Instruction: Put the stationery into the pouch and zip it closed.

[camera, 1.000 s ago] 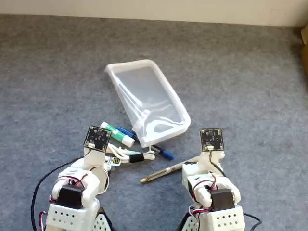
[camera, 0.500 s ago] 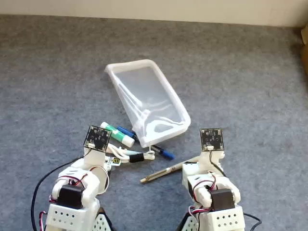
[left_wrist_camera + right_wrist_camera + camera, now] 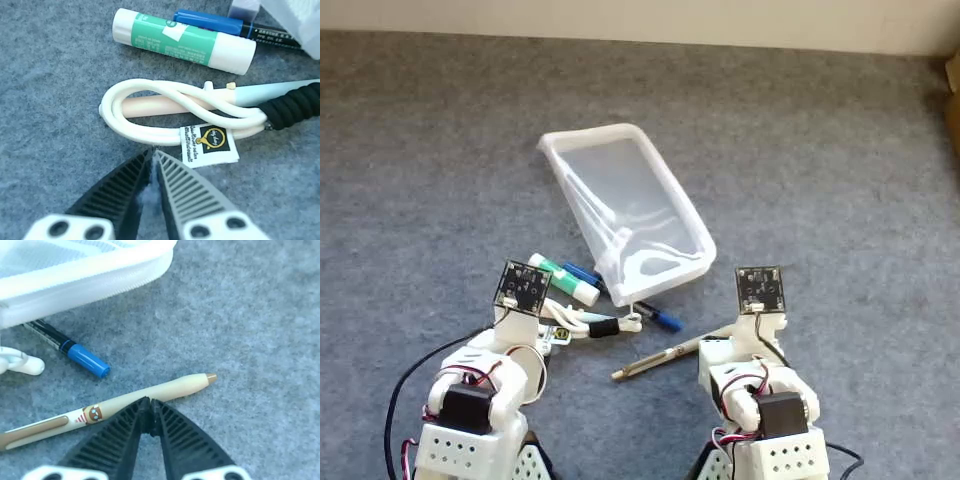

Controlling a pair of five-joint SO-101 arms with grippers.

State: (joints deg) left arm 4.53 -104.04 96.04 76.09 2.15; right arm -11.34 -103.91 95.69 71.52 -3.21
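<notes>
Pouch (image 3: 625, 215) lies flat mid-counter (image 3: 840, 150), unzipped, mouth turned toward the arms so items can go straight in; it looks empty. All stationery sits loose just outside the mouth, none loaded yet.

Left gripper (image 3: 151, 161): fingers pressed together, holding nothing, tips just beside the white cord (image 3: 150, 102), which is looped round a pale pen (image 3: 150, 106) with a black grip. Glue stick (image 3: 182, 41) and blue pen (image 3: 215, 24) lie side by side just past the cord. The blue pen runs under the pouch's lip, so it probably needs pulling free first.

Right gripper (image 3: 149, 412): fingers pressed together, empty, tips toward the right-hand end of the beige pen (image 3: 115, 405), which lies flat and apart from the rest, so likely the easiest first pick. The fingers must spread before any grasp.

Zipping comes last; zipper pull not clearly seen.
</notes>
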